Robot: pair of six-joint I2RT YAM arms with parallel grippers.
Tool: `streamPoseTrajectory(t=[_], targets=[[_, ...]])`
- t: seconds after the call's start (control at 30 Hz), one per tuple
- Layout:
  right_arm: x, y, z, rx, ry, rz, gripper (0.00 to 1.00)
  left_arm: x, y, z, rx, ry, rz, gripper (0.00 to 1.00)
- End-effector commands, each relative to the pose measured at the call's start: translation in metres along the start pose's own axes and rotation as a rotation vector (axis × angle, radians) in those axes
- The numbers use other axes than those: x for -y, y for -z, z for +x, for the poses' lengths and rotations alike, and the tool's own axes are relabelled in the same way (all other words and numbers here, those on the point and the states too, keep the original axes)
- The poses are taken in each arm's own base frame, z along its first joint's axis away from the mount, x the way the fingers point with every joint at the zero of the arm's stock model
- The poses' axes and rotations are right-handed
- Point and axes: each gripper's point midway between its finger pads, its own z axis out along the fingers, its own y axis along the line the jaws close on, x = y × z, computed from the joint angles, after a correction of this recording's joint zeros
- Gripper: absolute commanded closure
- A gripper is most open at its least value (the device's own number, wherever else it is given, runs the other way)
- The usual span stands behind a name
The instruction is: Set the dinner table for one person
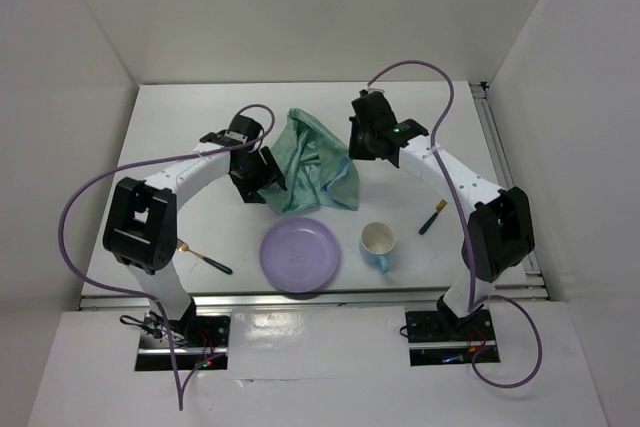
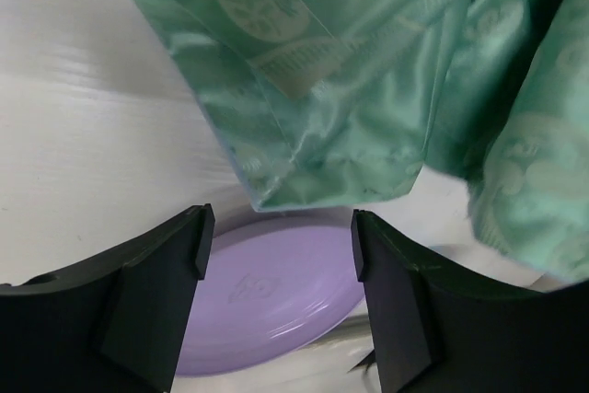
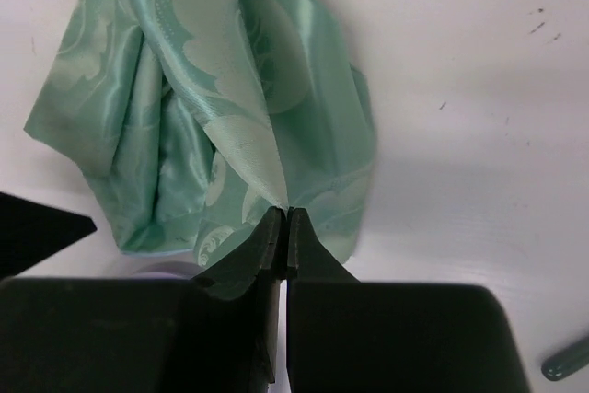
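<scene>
The right gripper (image 3: 283, 213) pinches the green cloth (image 3: 230, 89); the left gripper (image 2: 279, 241) is open. Next, it probably needs spreading flat.

Lab — white booth walls (image 1: 70, 97), robot arms (image 1: 196, 169)

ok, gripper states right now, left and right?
Left gripper: open, holding nothing.
Right gripper: closed on the green cloth placemat.

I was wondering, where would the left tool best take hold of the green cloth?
The cloth is bunched, with the right tool pinching one fold. I'd pinch the thin corner just ahead of the open left tool, coming from the cloth's left side.
</scene>
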Motion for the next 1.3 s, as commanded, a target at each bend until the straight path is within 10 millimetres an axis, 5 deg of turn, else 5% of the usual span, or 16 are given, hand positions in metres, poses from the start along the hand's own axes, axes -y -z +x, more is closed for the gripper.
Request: streamPoseTrajectory(t=[0.0,0.07,0.13,0.23,0.4,0.57,1.03,1.27], targets=[[-0.013,0.012,-0.022,0.068,-0.017,-0.082,1.00,0.007,0.013,-0.023,0.128,0.212,-0.001,0.21],[-0.014,0.012,-0.021,0.064,-0.016,-0.091,1.00,0.005,0.010,-0.033,0.192,0.255,0.047,0.21],[-0.013,0.012,-0.024,0.069,-0.023,-0.098,1.00,0.009,0.008,-0.049,0.218,0.238,0.110,0.32],[-0.012,0.015,-0.033,0.077,-0.026,-0.111,1.00,-0.002,-0.004,-0.060,0.187,0.230,0.058,0.31],[-0.006,0.014,-0.035,0.075,-0.029,-0.113,1.00,0.006,-0.017,-0.062,0.167,0.192,0.145,0.22],[0.000,0.017,-0.041,0.084,-0.043,-0.112,1.00,0.008,-0.035,-0.069,0.138,0.163,0.121,0.23],[0.011,0.024,-0.054,0.120,-0.064,-0.095,1.00,0.010,-0.049,-0.092,0.188,0.139,0.092,0.28],[0.012,0.023,-0.055,0.117,-0.079,-0.101,1.00,0.007,-0.049,-0.085,0.171,0.141,0.091,0.25]])
